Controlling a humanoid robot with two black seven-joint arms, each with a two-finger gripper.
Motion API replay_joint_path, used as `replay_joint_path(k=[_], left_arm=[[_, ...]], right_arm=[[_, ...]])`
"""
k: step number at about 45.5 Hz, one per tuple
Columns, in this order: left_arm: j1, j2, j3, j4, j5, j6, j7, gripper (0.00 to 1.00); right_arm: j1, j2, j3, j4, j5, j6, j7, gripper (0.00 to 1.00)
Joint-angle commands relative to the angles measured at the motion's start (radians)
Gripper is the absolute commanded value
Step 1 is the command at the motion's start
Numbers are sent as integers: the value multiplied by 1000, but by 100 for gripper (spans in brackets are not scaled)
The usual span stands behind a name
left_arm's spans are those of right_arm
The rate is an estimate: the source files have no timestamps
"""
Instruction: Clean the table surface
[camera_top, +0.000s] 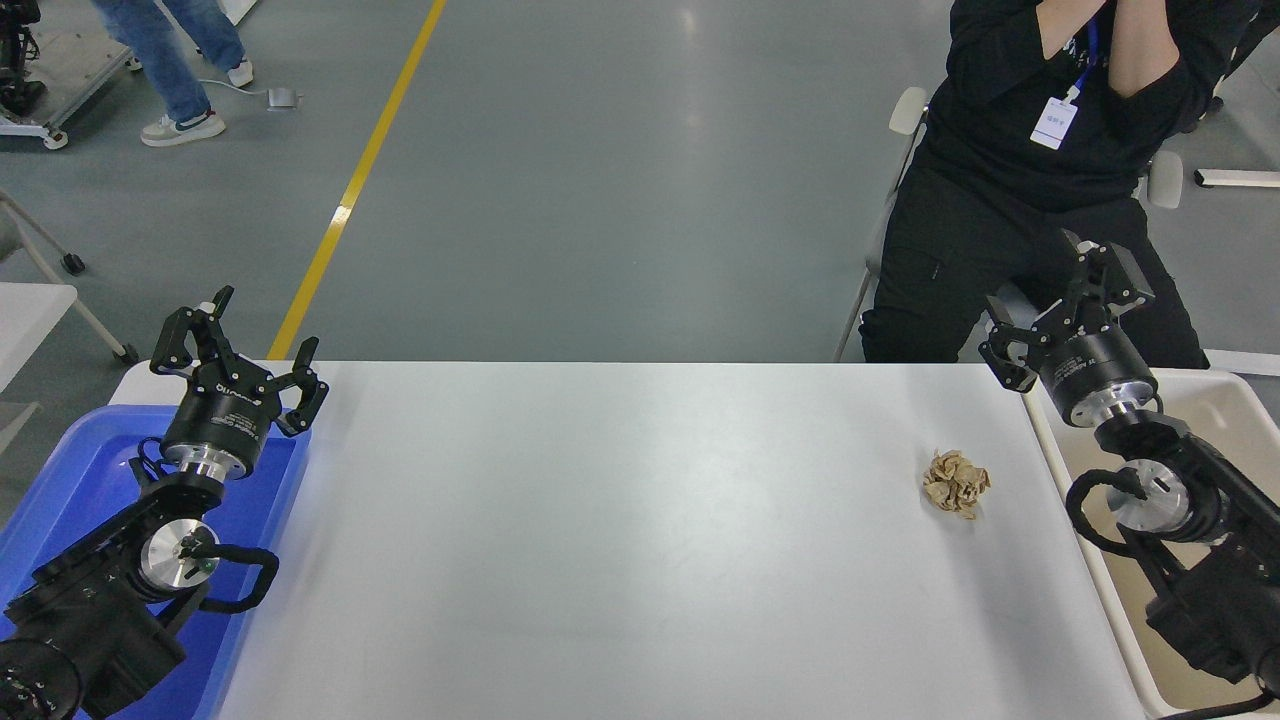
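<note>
A single crumpled wad of brown paper (956, 482) sits on the table surface (620, 540) near its right edge, nearer the far edge than the near edge, with nothing else lying on the white top. The right gripper (1062, 312) hangs over the far right corner of the table, where it meets the beige bin (1240, 420), with its jaws spread wide and empty. From those jaws the wad lies toward the near edge and a little to the left, close by but clearly apart. The wad is a rough ball with no marked long axis, so the approach angle should matter little. The left gripper (238, 345), also spread wide and empty, is parked over the blue tray (70, 470) at the far left corner, well apart from the wad, so the right arm is plainly the nearer one. A person in black (1010, 150) sits beyond the far edge.
</note>
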Motion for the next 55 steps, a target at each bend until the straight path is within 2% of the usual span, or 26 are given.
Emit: replay_joint_path(k=[1, 10, 17, 23, 35, 40, 46, 50, 55], left_arm=[[0, 0, 0, 0, 0, 0, 0, 100], [0, -1, 0, 0, 0, 0, 0, 100], [0, 0, 0, 0, 0, 0, 0, 100], [0, 0, 0, 0, 0, 0, 0, 100], [0, 0, 0, 0, 0, 0, 0, 100], [0, -1, 0, 0, 0, 0, 0, 100], [0, 0, 0, 0, 0, 0, 0, 100], [0, 0, 0, 0, 0, 0, 0, 100], [0, 0, 0, 0, 0, 0, 0, 100]], right_arm=[[10, -37, -3, -3, 12, -3, 1, 99], [24, -90, -5, -34, 245, -11, 1, 99], [76, -162, -55, -64, 276, -14, -8, 99], [160, -243, -233, -109, 276, -14, -10, 99], [367, -420, -775, -156, 255, -2, -5, 99], [463, -445, -996, -156, 172, 5, -3, 99], [538, -445, -1218, -172, -47, 5, 0, 99], [564, -445, -1293, -169, -190, 5, 7, 99], [572, -443, -1317, -158, -368, 8, 61, 99]])
